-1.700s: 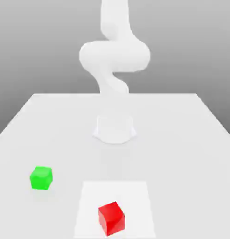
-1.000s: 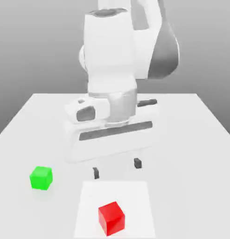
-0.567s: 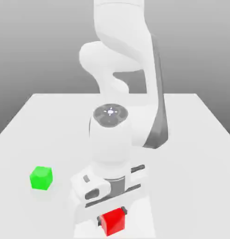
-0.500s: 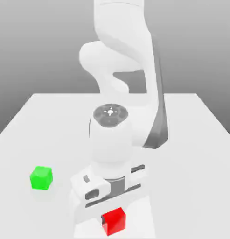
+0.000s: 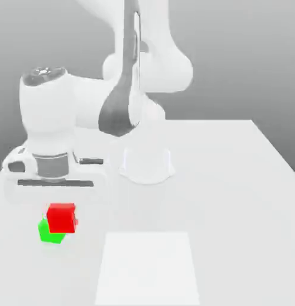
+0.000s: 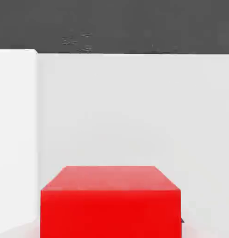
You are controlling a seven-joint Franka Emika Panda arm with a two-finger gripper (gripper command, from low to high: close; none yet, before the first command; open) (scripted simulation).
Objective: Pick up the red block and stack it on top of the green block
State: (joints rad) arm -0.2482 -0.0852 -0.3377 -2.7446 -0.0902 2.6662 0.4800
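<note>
White table (image 5: pixel 233 197), green block (image 5: pixel 51 233) resting.

Frontal overview; hand close-up, red block (image 6: pixel 110 201)

Red block (image 5: pixel 61 217) hides most of green block (image 5: pixel 49 233).

The small cube of plain matte bright red (image 5: pixel 61 217) has no pattern on its faces. The small matte cube of bright green (image 5: pixel 49 233) is also plain. The smooth flat table (image 5: pixel 233 197) is white, the glossy robot arm (image 5: pixel 84 107) white with dark grey parts.
</note>
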